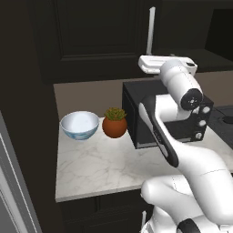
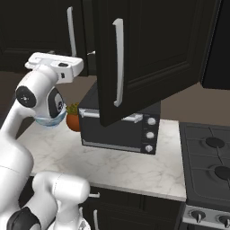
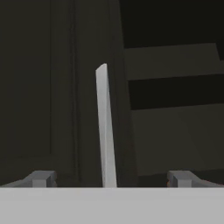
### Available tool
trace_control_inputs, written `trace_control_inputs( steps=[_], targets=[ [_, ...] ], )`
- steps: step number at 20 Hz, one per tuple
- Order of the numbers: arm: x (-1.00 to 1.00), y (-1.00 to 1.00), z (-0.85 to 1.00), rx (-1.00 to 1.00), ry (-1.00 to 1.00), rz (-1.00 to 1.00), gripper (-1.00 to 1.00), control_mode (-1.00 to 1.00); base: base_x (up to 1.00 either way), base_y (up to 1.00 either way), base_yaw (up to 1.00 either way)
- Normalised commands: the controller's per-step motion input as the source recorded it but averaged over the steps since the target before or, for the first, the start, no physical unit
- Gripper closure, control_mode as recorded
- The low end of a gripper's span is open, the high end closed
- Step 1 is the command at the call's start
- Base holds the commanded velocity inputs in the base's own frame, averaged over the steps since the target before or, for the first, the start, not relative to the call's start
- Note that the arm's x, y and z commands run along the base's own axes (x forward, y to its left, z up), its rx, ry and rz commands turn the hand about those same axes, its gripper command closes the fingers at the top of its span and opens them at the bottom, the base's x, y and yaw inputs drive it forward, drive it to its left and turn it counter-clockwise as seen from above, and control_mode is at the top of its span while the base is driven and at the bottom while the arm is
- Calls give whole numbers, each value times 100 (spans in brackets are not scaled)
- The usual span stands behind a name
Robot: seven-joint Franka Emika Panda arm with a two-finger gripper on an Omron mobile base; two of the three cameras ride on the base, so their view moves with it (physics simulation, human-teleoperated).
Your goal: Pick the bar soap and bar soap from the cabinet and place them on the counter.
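The dark upper cabinet (image 2: 40, 27) has its right door (image 2: 152, 58) swung out over the toaster oven. In the hand view, bare dark shelves (image 3: 175, 92) show inside the opening. Both bar soaps are hidden. My gripper (image 3: 111, 179) is open, its fingertips (image 3: 41, 178) wide apart and nothing between them. It faces the silver bar handle (image 3: 105, 127) of the shut left door, a little short of it. The white hand (image 1: 164, 63) hovers high above the toaster oven, just below that handle (image 1: 151, 29). The marble counter (image 1: 104, 168) lies below.
A black toaster oven (image 1: 150, 123) stands on the counter under the open door. Left of it sit a terracotta pot with a plant (image 1: 114, 123) and a pale blue bowl (image 1: 79, 125). A gas stove (image 2: 211, 157) adjoins the counter on the right.
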Motion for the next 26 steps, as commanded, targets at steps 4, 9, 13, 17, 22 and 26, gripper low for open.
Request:
trace_control_inputs(
  steps=[4, 9, 13, 17, 22, 26],
  targets=[
    [33, 5, -1, 0, 0, 0, -100, -100, 0, 0, 0],
    [32, 15, -5, -1, 0, 0, -100, -100, 0, 0, 0],
    [34, 13, -7, 0, 0, 0, -100, -100, 0, 0, 0],
    [36, 2, -2, 0, 0, 0, -100, -100, 0, 0, 0],
    [40, 0, -1, 0, 0, 0, -100, -100, 0, 0, 0],
    [46, 0, -3, 0, 0, 0, -100, -100, 0, 0, 0]
  ],
)
